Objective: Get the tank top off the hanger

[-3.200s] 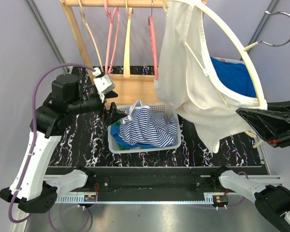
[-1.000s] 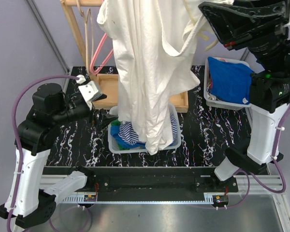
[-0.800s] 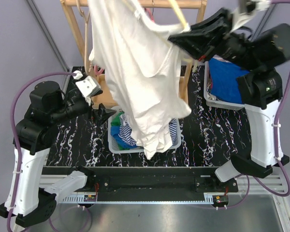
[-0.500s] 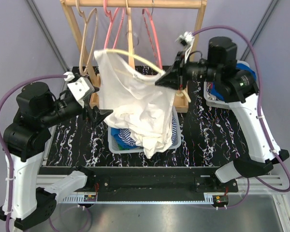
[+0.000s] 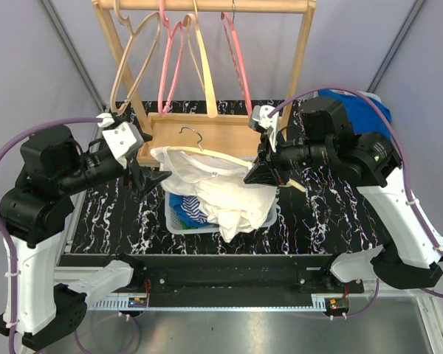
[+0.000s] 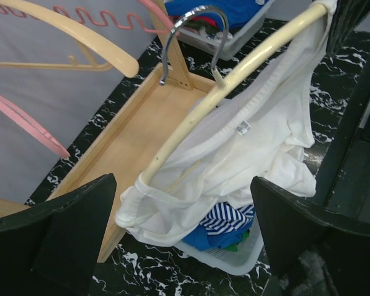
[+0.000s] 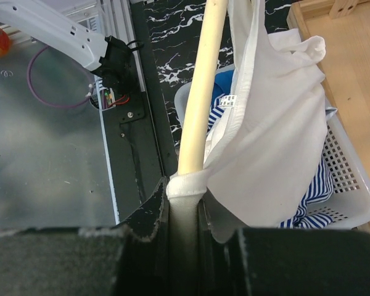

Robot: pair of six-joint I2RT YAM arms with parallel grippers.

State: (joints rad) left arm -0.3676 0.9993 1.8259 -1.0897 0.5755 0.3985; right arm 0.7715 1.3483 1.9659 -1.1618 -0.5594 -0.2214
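nearest the arm bases, a white plastic mesh basket point(image 5: 176, 225) is seen on the black marbled table point(image 5: 317, 214), filled with striped and blue clothes point(image 5: 183, 206). the white cloth tank top point(image 5: 225, 198) is draped into and over this basket. its lower part is bunched on the heap, while its shoulder straps are threaded on a cream curved hanger point(image 5: 207, 156) held just above.

the hanger's long axis is laid roughly across the table, left to right, with its metal hook point(image 5: 192, 136) turned away toward the rack. the right gripper point(image 5: 257, 171) is clamped on the hanger's right end. in the right wrist view the rod is pinched between the fingers point(image 7: 151, 216), with one strap bunched just above them.

the left gripper point(image 5: 153, 177) is spread wide with nothing held, and is aimed at the hanger's free left end, just beside it. in the left wrist view the other strap point(image 6: 142, 194) is looped round that end, between and a little beyond the two dark fingers. the left arm is judged the nearer to this loop, so the strap would likely be pinched there and drawn leftward along the rod's axis, off the tip.

farther back a wooden clothes rack point(image 5: 199, 133) is hung with cream and pink empty hangers point(image 5: 170, 66), and a bin of blue cloth point(image 5: 358, 107) is set at the far right.
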